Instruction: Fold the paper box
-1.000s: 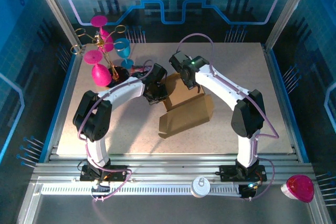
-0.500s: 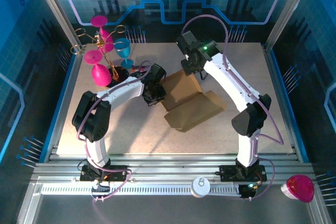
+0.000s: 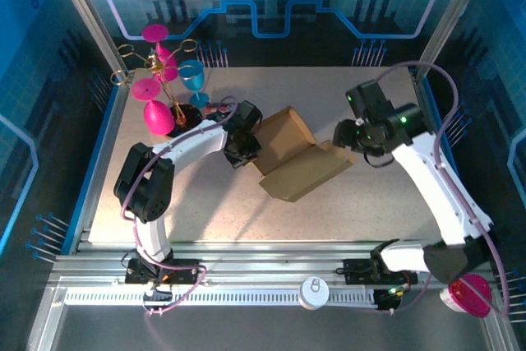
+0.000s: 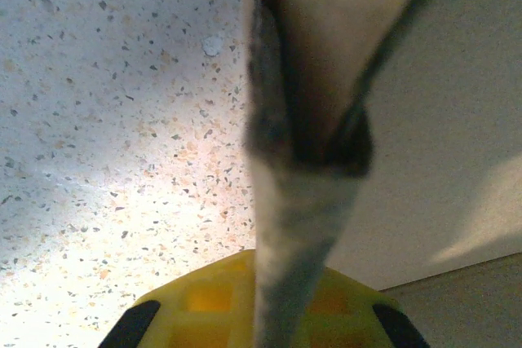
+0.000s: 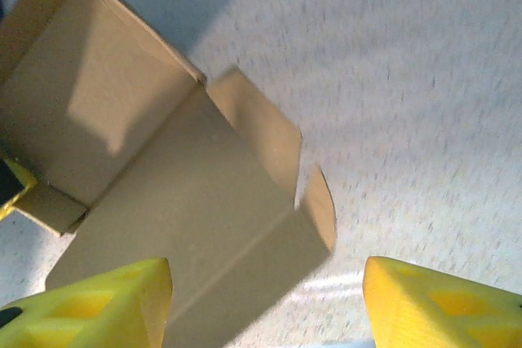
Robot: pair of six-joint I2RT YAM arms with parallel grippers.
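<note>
1. Table [image 3: 170, 219]: speckled pale top. It carries the paper box near its middle.

2. Paper box [image 3: 296, 158]: plain brown cardboard, part-folded.
   - Form: the right wrist view shows an open panel with low walls at one end. A broad panel [image 5: 179, 193] is folded over beside it, and it ends in round-cornered tabs.
   - Handling, as judged: light and thin. It is stiff across each panel and should give only at the scored creases. It is likely to skate on the smooth top unless one corner is held down.
   - Where to hold, as judged: a free flap edge close to its crease, pinched lightly. A hard squeeze mid-panel would dent it.

3. Goblet rack [image 3: 164, 88]: a wire stand hung with pink and blue cups. It stands well apart from the box, beyond its far-left corner.

4. Left gripper [image 3: 242, 150]: at the box's left corner.
   - State: the left wrist view has the left gripper [image 4: 310, 132] with its jaws pressed together on a thin upright cardboard flap [image 4: 351, 6].
   - Role, as judged: it acts as the anchor.

5. Right gripper [image 3: 345, 133]: just beyond the box's right end and raised off it.
   - State: in its own wrist view the right gripper [image 5: 265, 283] has its yellow fingers [image 5: 106, 299] spread wide with nothing between them. The tabbed end of the box lies below.

6. Pink dome [image 3: 468, 295]: on the frame rail, far off to the near right of the box.

7. White round cap [image 3: 314, 292]: on the same rail, straight out from the box's near side.
</note>
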